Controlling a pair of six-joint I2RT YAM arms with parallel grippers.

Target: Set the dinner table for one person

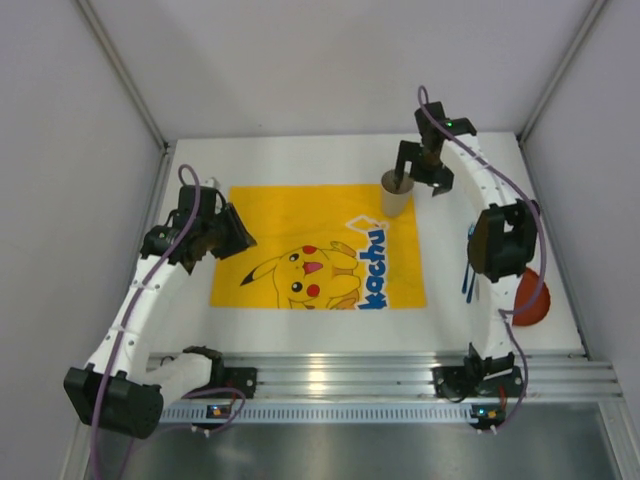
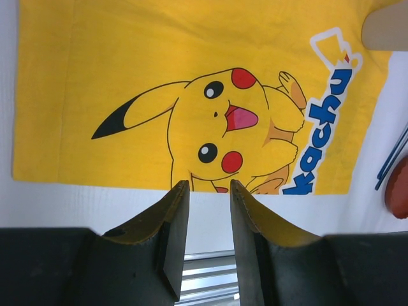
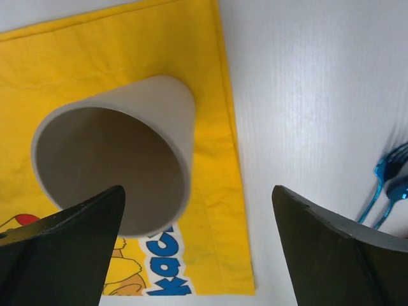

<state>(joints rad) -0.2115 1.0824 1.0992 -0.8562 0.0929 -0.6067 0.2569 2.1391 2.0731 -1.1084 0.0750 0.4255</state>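
The white dinner table [image 1: 300, 160] carries a yellow Pikachu-print mat [image 1: 300, 215]. A beige cup [image 1: 397, 192] stands upright on the mat's far right corner. My right gripper [image 1: 422, 172] hovers just above it, open wide. In the right wrist view the cup [image 3: 115, 166] sits toward the left finger, and the right gripper [image 3: 197, 191] holds nothing. My left gripper [image 1: 240, 235] hangs over the mat's left edge. In the left wrist view the left gripper [image 2: 209, 185] shows a narrow gap between its fingers, with table and a metal rail behind it.
Blue cutlery [image 1: 468, 280] lies on the table right of the mat, partly under the right arm, and a fork [image 3: 382, 185] of it shows in the right wrist view. A red dish [image 1: 530, 298] sits at the near right. Walls enclose three sides.
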